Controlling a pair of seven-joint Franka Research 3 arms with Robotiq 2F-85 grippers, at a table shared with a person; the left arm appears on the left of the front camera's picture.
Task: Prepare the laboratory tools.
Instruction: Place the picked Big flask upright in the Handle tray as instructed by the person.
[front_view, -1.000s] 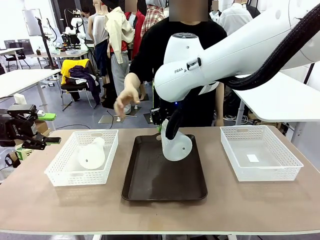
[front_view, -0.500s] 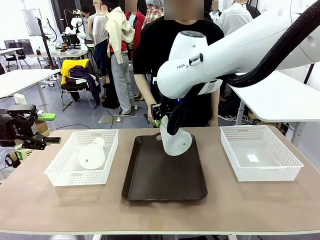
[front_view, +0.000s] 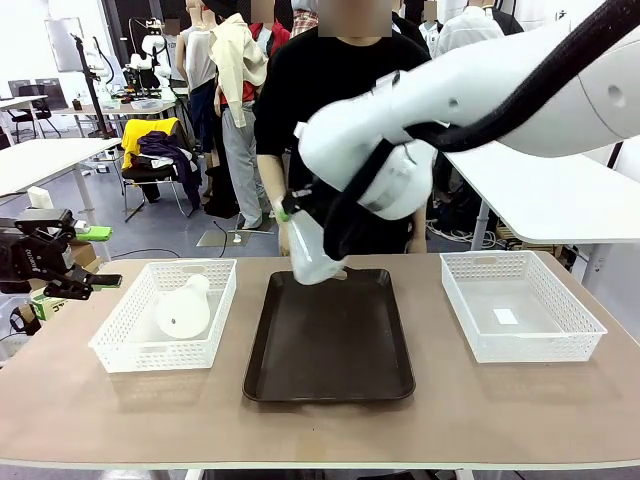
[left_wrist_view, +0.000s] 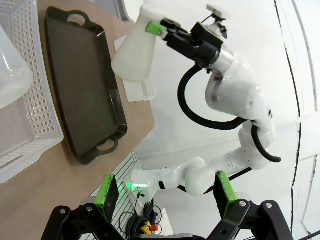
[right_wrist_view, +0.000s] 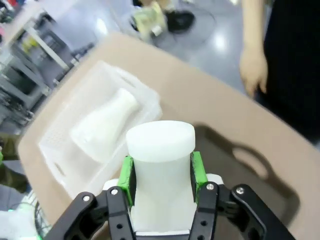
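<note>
Moved since a second ago: held flask (front_view: 312, 255) raised higher above the dark tray (front_view: 330, 365) and swung toward the robot's left; person's hand (right_wrist_view: 254, 70) dropped back to the far side of the bench (front_view: 320, 430).
Right hand (front_view: 298, 218): clamped on the neck of that flask, green pads on either side just under the rim.
Held flask: hanging clear above the tray's far left corner, wide base down, neck up, leaning a little.
Second flask (front_view: 183, 308): lying on its side in the left white basket (front_view: 120, 345), round base toward the robot, neck pointing to the far side.
Left hand (front_view: 98, 258): fingers spread wide, gripping nothing, off the bench's left edge, near the left basket.
Right basket (front_view: 540, 345): at the bench's right end, well apart from both flasks.
Relation that matters: tray directly beneath and slightly right of the held flask, so probably a straight lowering to stand it base down.
Nearer arm for the lying flask: left, by a clear margin.
Risk: leaning base could touch down on its edge and tip.
</note>
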